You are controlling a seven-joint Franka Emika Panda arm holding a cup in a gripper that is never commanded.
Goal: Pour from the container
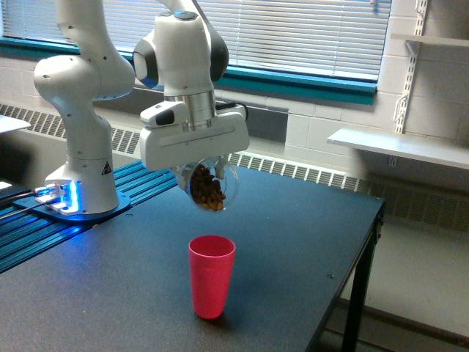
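pink cup stands upright on the dark table, nothing between. gripper above it clamps the tilted clear tumbler of brown bits.

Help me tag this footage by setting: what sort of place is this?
Probably a robotics lab in a school or institutional building: a robot arm bolted beside a black work table, painted block walls, a window with blinds, and bracket shelving.
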